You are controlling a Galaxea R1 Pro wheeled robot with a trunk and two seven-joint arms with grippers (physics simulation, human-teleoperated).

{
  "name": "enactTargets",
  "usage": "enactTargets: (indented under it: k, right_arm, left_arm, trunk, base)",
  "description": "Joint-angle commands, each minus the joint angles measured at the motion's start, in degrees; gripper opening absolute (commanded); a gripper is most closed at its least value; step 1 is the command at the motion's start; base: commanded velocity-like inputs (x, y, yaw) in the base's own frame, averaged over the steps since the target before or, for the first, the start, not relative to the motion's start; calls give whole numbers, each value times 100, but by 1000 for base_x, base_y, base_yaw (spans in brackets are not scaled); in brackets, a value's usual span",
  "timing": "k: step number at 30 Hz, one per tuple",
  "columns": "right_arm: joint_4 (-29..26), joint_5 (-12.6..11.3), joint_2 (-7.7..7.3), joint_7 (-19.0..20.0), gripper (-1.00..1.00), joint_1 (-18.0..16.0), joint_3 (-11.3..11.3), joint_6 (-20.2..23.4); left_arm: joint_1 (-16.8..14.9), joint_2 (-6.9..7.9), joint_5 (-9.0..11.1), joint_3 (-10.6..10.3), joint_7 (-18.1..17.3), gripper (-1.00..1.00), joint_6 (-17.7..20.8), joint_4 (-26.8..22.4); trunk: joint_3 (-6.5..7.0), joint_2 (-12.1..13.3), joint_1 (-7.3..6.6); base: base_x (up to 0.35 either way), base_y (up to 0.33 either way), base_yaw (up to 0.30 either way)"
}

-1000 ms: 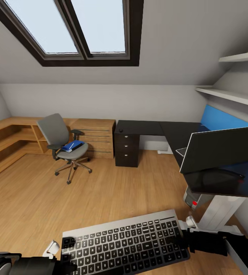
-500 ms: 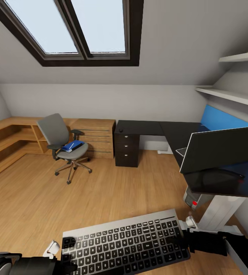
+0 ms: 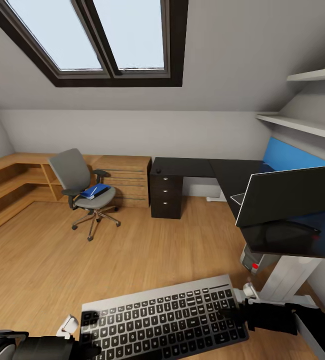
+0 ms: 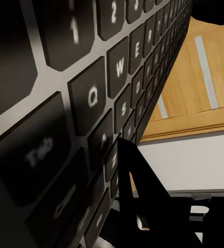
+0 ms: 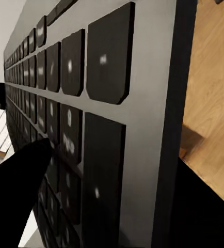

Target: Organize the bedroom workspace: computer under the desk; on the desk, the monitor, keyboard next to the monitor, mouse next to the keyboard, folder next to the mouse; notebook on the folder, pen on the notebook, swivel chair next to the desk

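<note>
Both arms are carrying the slim keyboard (image 3: pixel 162 320) with dark grey keys in a thin silver-grey frame, holding it level above the light wood floor (image 3: pixel 132 260), low in the head view. The left claw (image 3: pixel 85 334) is pinching the keyboard's left end and the right claw (image 3: pixel 235 315) is pinching its right end; in each wrist view a dark finger is lying across the keys, so both are closed on the frame.

The glossy black surface (image 3: pixel 232 175) is standing ahead to the right, an L-shape with a white pedestal leg (image 3: pixel 287 277). The very wide black monitor (image 3: pixel 290 195) is already standing near its front edge on a curved black foot. The small silver-grey computer tower (image 3: pixel 255 261) with its red light is sitting beneath that edge. A small dark mouse (image 3: pixel 158 171) is resting near the surface's far left corner. The grey swivel chair (image 3: pixel 82 190) is well apart to the left, with the bright blue folder (image 3: pixel 95 190) lying on its seat.

The risks look like these. If one arm is leading the other during the carry, the thin frame may twist out of an end pinch and fall. Approaching too low, the keyboard's leading edge may strike the surface's front edge or the monitor. The free space in front of the monitor foot seems tight, so a careless set-down may leave the keyboard overhanging.
</note>
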Motion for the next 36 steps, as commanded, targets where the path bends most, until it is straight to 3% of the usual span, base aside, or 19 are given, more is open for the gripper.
enactTargets:
  k: [1, 36]
  right_arm:
    - [2, -58, -4, 2, -100, -3, 19, 72]
    - [-1, -58, -7, 5, -100, -3, 18, 72]
  left_arm:
    - [-8, 2, 96, -11, -4, -100, 60, -4]
    - [-8, -7, 96, -13, 12, -100, 68, -6]
  trunk:
    - [-12, -12, 3]
    - [-12, -12, 3]
  base:
    - [0, 0, 0]
    - [0, 0, 0]
